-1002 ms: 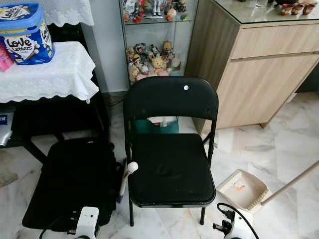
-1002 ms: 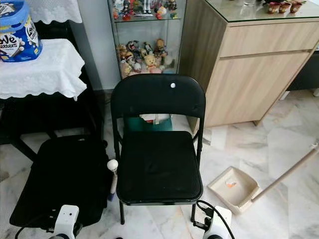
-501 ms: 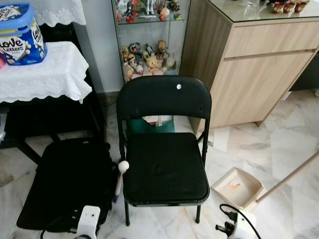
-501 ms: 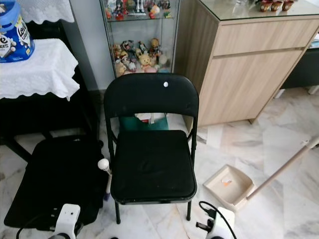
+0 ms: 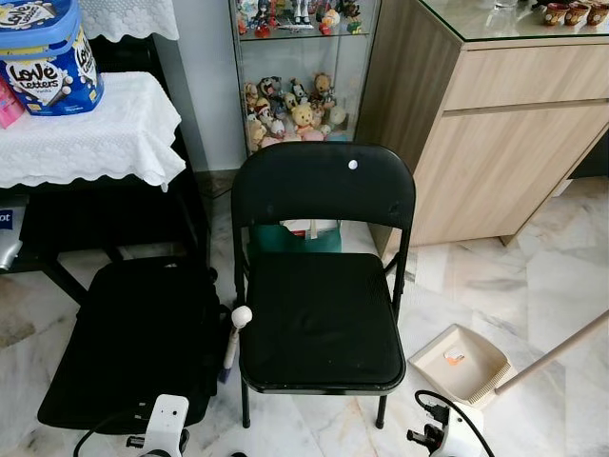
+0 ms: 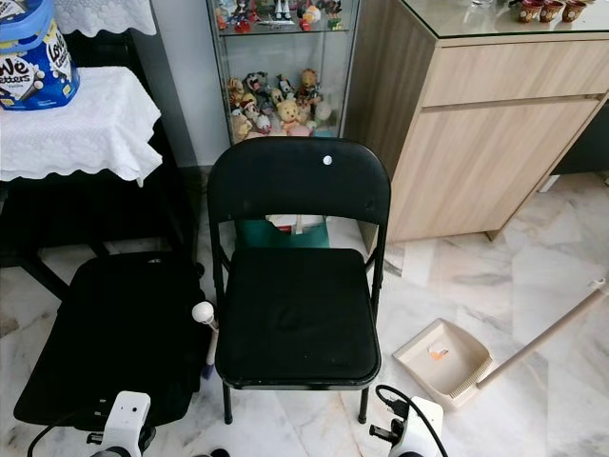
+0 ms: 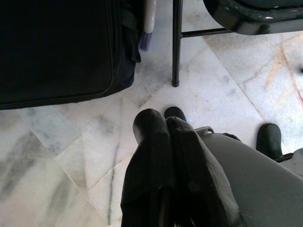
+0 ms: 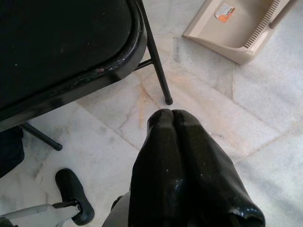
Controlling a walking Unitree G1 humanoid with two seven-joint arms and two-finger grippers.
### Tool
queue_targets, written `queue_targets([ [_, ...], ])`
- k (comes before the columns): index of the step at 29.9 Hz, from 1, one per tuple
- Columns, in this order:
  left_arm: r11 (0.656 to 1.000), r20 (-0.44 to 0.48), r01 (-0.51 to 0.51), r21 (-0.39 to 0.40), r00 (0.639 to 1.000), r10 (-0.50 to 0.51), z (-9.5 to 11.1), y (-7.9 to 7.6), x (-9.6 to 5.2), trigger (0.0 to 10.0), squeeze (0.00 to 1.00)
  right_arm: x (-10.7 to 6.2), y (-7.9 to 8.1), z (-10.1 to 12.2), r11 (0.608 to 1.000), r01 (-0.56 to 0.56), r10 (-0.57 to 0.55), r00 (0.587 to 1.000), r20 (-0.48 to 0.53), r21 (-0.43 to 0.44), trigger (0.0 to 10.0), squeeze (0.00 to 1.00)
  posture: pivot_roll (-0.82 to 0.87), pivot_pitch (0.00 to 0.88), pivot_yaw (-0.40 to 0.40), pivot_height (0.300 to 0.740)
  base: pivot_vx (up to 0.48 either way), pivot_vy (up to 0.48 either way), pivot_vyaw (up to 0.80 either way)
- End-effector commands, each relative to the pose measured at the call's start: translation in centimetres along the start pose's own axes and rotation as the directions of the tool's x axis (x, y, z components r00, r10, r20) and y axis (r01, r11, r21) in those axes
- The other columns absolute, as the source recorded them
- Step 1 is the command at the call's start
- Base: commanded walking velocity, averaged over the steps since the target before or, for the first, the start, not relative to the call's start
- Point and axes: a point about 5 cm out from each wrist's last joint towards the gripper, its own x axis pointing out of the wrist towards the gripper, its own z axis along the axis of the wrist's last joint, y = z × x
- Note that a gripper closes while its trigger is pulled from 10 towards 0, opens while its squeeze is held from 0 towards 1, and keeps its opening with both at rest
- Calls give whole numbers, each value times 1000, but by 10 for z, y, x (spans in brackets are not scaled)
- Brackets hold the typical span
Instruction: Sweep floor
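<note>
Both head views come through bright and sharp for me, evenly lit with no motion blur. The marble floor (image 5: 533,276) reads pale with soft shadow under the chair (image 5: 321,286). The glass-topped surface (image 5: 514,24) shows mild glare. On the wrist feeds, the left end effector (image 7: 165,125) and right end effector (image 8: 171,118) loom dark and slightly soft, faint sheen on the right.

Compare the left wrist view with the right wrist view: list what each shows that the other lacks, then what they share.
Left wrist: the black bag on the floor, a white handle beside it, and the left gripper, shut. Right wrist: the beige dustpan with an orange sticker inside, and the right gripper, shut. Both: the black chair, its legs, and the marble floor.
</note>
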Motion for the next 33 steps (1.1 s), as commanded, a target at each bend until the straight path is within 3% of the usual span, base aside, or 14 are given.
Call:
queue_targets([
  [1,1000,-23,-4,17,1000,4,-7,2,-2,10000,0,-2,-2,-8,1000,11,-10,1000,-27,12,10000,0,-2,139,-16,740,0,0,0],
  [10,999,-24,-1,32,1000,1,-7,2,-2,10000,0,-2,-2,-8,1000,9,-9,1000,-26,10,10000,0,-5,129,-18,740,0,-427,0],
  [21,1000,-27,-6,23,1000,6,-7,1,-2,10000,0,-1,-2,-5,1000,6,-6,1000,-21,2,10000,0,-4,115,-22,740,0,0,0],
  [25,999,-25,-26,-40,999,26,-10,1,-3,10000,0,-1,-2,-5,1000,6,-6,1000,-21,0,10000,0,-8,107,-22,740,0,0,0],
  [27,989,-4,-45,-141,999,45,-11,1,-4,10000,0,-2,-2,-5,1000,5,-5,1000,-22,-2,10000,0,-17,103,-21,740,0,0,0],
  [30,980,24,-38,-195,999,44,-10,0,-4,10000,0,-2,-2,-6,1000,5,-5,1000,-22,-4,10000,0,-15,99,-21,740,0,0,0],
  [31,976,45,-28,-214,998,38,-9,-1,-5,10000,78,-2,-2,-6,1000,6,-6,1000,-23,-4,10000,0,-15,99,-21,740,0,0,0],
  [32,976,45,-28,-214,998,38,-9,-1,-5,10000,78,-2,-2,-6,1000,6,-6,1000,-23,-4,10000,0,-15,99,-21,740,0,0,0],
  [33,973,77,-8,-232,997,26,-7,-2,-5,10000,1000,-2,-2,-6,1000,6,-6,1000,-22,-5,10000,0,-14,99,-22,740,0,0,0],
])
